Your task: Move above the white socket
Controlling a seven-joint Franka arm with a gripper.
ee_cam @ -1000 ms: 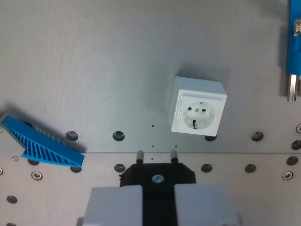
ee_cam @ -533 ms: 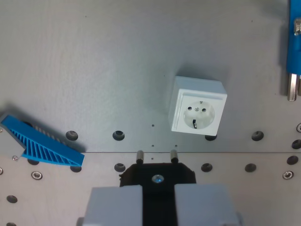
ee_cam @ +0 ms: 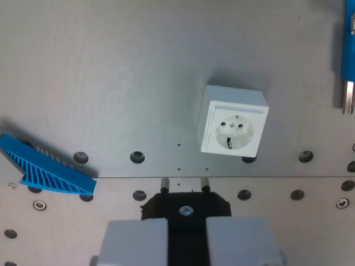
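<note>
A white socket (ee_cam: pixel 233 127) sits on the grey metal plate (ee_cam: pixel 111 83), right of the middle in the wrist view, its round face with two holes turned up. My gripper (ee_cam: pixel 186 221) fills the bottom middle, its two grey fingers (ee_cam: pixel 136 241) shut on a black plug (ee_cam: pixel 186 208) whose two metal pins (ee_cam: pixel 183 183) point toward the plate's seam. The socket lies above and to the right of the plug's pins, apart from them.
A blue ribbed wedge (ee_cam: pixel 44 169) lies at the wrist view's left edge. A blue part with a metal tip (ee_cam: pixel 348 66) hangs at the right edge. Screw holes (ee_cam: pixel 137 157) line the seam between the plates.
The camera has shifted slightly: the socket and the wedge sit a few pixels higher in the picture, and the socket looks a touch larger. The plug stays in my grip.
</note>
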